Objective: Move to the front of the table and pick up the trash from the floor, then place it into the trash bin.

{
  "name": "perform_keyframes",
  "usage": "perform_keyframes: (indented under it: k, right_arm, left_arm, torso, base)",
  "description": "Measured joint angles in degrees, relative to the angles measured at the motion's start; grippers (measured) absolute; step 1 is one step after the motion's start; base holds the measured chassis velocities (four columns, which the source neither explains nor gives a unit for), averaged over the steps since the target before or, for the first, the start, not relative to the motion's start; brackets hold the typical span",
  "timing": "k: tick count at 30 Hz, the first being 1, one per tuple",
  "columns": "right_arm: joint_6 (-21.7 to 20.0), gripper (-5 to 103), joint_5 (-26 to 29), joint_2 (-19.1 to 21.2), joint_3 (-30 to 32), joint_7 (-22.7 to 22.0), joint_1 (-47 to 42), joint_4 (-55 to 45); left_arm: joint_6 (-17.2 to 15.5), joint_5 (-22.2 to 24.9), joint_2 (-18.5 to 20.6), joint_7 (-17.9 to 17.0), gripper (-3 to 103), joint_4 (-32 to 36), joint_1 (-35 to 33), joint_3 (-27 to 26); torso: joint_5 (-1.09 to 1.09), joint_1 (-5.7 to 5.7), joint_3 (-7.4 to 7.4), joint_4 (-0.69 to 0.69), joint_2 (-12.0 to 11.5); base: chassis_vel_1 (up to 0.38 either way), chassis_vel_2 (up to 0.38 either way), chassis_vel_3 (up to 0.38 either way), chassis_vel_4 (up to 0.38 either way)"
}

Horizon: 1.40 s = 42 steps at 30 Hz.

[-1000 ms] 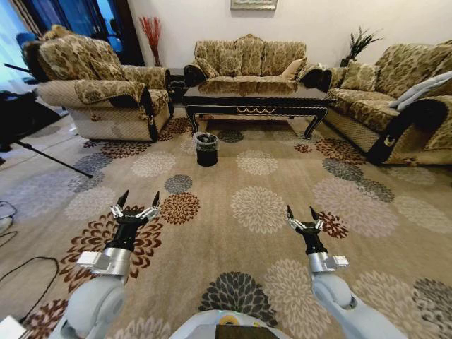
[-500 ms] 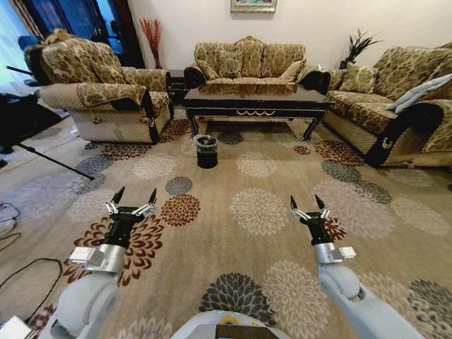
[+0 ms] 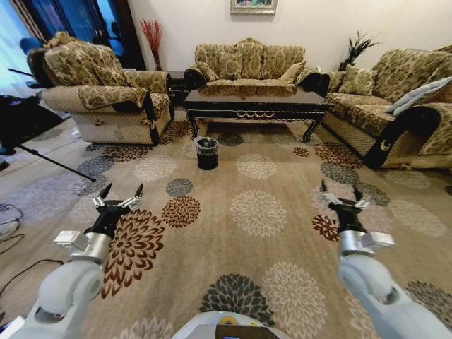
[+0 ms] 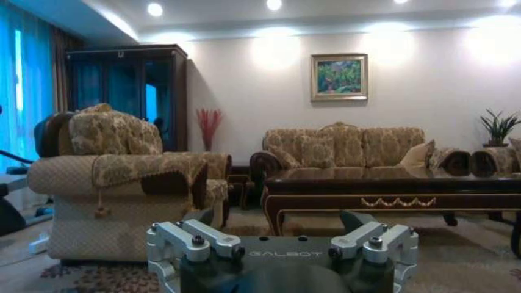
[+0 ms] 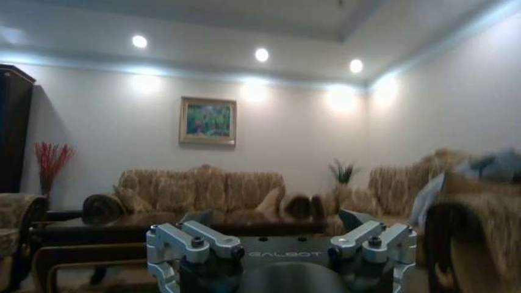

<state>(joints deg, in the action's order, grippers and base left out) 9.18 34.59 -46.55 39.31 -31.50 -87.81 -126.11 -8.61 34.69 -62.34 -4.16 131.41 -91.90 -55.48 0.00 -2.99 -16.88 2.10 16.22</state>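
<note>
Jaws spread, left gripper (image 3: pixel 116 199), right gripper (image 3: pixel 342 195) | trash bin (image 3: pixel 207 152): round, black, clear-lined, before table (image 3: pixel 256 102)

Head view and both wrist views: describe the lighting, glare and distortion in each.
Head view: wide-angle bending curves the sofas at the edges, and the table top is glossy with reflections. Left wrist view: ceiling spots bloom on the wall, the window is blue, the left end effector is close and soft. Right wrist view: dim and hazy, the spots flare and the right end effector is soft.
</note>
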Motion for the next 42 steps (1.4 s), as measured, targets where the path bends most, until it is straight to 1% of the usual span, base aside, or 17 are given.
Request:
perform_keyframes:
  k: [2,3,4,5,6,10,11,14,16,18,20,23,24,25,27,39,42]
  right_arm:
    - [2.3,100,-1.6,0.6,4.7,4.5,-2.5,-0.4]
    - [2.3,100,-1.6,0.6,4.7,4.5,-2.5,-0.4]
    - [3.4,100,-1.6,0.8,5.9,6.8,-2.9,-0.4]
    - [6.8,100,-0.8,1.2,7.8,13.0,-3.7,-0.3]
    - [6.8,100,-0.8,1.2,7.8,13.0,-3.7,-0.3]
    - [13.4,100,5.0,1.7,10.6,28.0,-5.7,1.0]
    - [13.4,100,5.0,1.7,10.6,28.0,-5.7,1.0]
    - [13.9,100,8.3,1.9,12.8,35.3,-8.3,1.7]
    - [13.8,100,8.5,1.9,13.2,36.0,-8.8,1.8]
    - [12.4,100,8.5,1.8,14.9,38.6,-11.2,1.9]
    - [11.6,100,8.2,1.7,15.5,38.4,-11.8,1.7]
    - [8.5,100,7.9,1.6,16.8,33.2,-13.0,0.4]
    - [6.9,100,8.0,1.6,17.5,30.0,-13.5,-0.4]
    - [6.9,100,8.0,1.6,17.5,30.0,-13.5,-0.4]
    - [6.0,100,8.1,1.7,18.3,27.3,-14.0,-1.0]
    - [6.2,100,8.9,1.7,19.0,27.0,-14.1,-2.5]
    - [4.3,100,8.6,1.8,18.9,24.6,-14.2,-3.2]
  left_arm:
    - [-0.5,0.4,0.2,0.7,100,-0.7,0.7,-0.4]
    - [-0.5,0.4,0.2,0.7,100,-0.7,0.7,-0.4]
    - [-0.5,0.4,0.2,0.8,100,-0.9,0.9,-0.4]
    - [-0.5,0.5,0.3,1.3,100,-1.1,1.1,-0.4]
    - [-0.5,0.5,0.3,1.3,100,-1.1,1.1,-0.4]
    - [-0.5,1.4,0.8,2.0,100,-1.0,1.6,-0.2]
    - [-0.5,1.4,0.8,2.0,100,-1.0,1.6,-0.2]
    - [-0.8,2.6,1.6,2.1,100,-0.8,2.0,-0.3]
    - [-0.8,2.7,1.7,2.2,100,-0.8,2.1,-0.3]
    - [-0.8,3.2,2.0,2.3,100,-0.8,2.4,-0.3]
    - [-0.8,3.2,2.0,2.3,100,-0.8,2.4,-0.1]
    - [-0.8,3.2,2.0,2.5,100,-0.8,2.5,0.3]
    - [-0.8,3.2,2.1,2.6,100,-0.8,2.6,0.5]
    - [-0.8,3.2,2.1,2.6,100,-0.8,2.6,0.5]
    - [-0.8,3.3,2.2,2.6,100,-0.8,2.7,0.5]
    - [-0.9,3.6,2.4,2.6,100,-0.1,2.3,1.0]
    - [-0.9,3.5,2.3,2.6,100,0.0,2.3,1.1]
  torso:
    - [0.01,-0.26,-0.51,-0.01,0.8]
    - [0.01,-0.26,-0.51,-0.01,0.8]
    - [0.01,-0.33,-0.65,-0.01,1.0]
    - [0.0,-0.46,-0.98,0.0,1.4]
    - [0.0,-0.46,-0.98,0.0,1.4]
    - [0.01,-0.8,-1.74,0.0,2.5]
    - [0.01,-0.8,-1.74,0.0,2.5]
    - [0.01,-1.16,-2.35,0.0,3.5]
    - [0.01,-1.2,-2.46,0.0,3.6]
    - [0.01,-1.42,-2.94,-0.01,4.3]
    - [0.01,-1.53,-3.13,-0.01,4.7]
    - [0.0,-1.83,-3.61,0.0,5.4]
    - [0.0,-1.97,-3.9,0.0,5.8]
    - [0.0,-1.97,-3.9,0.0,5.8]
    - [0.0,-2.15,-4.3,-0.01,6.4]
    - [0.01,-3.17,-5.94,0.0,9.1]
    - [0.01,-3.48,-6.41,0.0,9.9]
  base:
    - [0.0,0.0,0.0,0.0]
    - [0.0,0.0,0.0,0.0]
    - [0.0,0.0,0.0,0.0]
    - [0.0,0.0,0.0,0.0]
    - [0.0,0.0,0.0,0.0]
    - [0.0,0.0,0.0,0.0]
    - [0.0,0.0,0.0,0.0]
    - [0.0,0.0,0.0,0.0]
    - [0.0,0.0,0.0,0.0]
    - [0.0,0.0,0.0,0.0]
    - [0.0,0.0,0.0,0.0]
    - [0.0,0.0,0.0,0.0]
    - [0.0,0.0,0.0,0.0]
    - [0.0,0.0,0.0,0.0]
    - [0.0,0.0,0.0,0.0]
    - [0.0,0.0,0.0,0.0]
    - [0.0,0.0,0.0,0.0]
